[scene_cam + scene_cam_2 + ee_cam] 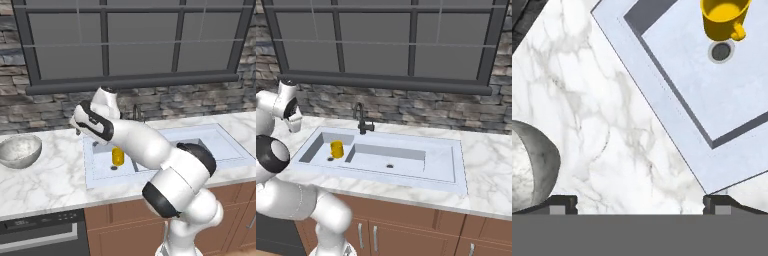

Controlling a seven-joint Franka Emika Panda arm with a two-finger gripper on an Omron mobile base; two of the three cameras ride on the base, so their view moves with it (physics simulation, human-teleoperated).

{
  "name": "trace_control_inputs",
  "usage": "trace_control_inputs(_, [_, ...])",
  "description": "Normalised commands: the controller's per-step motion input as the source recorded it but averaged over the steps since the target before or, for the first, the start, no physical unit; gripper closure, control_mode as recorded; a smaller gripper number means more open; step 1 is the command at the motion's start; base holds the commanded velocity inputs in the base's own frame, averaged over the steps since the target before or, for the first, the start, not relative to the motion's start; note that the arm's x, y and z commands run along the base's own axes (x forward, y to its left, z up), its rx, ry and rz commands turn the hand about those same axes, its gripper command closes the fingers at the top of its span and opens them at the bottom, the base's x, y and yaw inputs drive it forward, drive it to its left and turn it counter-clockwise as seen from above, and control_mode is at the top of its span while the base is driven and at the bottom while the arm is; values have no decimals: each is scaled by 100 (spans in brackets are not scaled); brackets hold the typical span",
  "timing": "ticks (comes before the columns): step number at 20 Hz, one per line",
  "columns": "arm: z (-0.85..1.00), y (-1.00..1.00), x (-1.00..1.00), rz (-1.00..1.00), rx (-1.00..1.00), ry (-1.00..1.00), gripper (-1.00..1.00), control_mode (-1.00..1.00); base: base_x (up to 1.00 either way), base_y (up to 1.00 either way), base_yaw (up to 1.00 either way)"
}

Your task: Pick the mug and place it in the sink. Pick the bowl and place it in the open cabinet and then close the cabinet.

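The yellow mug (pixel 117 156) (pixel 337 149) stands upright in the left basin of the white sink (pixel 100 177) (pixel 406 167), beside the drain; in the hand view the mug (pixel 724 17) shows a small handle. The speckled grey-white bowl (pixel 20 150) (pixel 532 165) rests on the marble counter, left of the sink. My gripper (pixel 77 132) (pixel 295 124) (pixel 640 204) hangs open and empty above the counter between bowl and sink (pixel 712 95), pointing down. The cabinet is below the counter.
A dark faucet (pixel 361 120) (pixel 136 114) rises behind the sink, under a large window in a stone wall. Marble counter (pixel 55 180) stretches between bowl and sink and to the sink's right (pixel 486 165). A dark appliance front (pixel 40 235) sits below the counter.
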Motion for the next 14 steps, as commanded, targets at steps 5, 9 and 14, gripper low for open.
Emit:
trace_control_inputs(5, [51, 71, -1, 27, -5, 1, -100, -100, 0, 0, 0])
trace_control_inputs(9, [33, 58, 0, 14, -25, 0, -100, -100, 0, 0, 0])
trace_control_inputs(14, [-5, 42, 0, 1, -7, -2, -100, -100, 0, 0, 0])
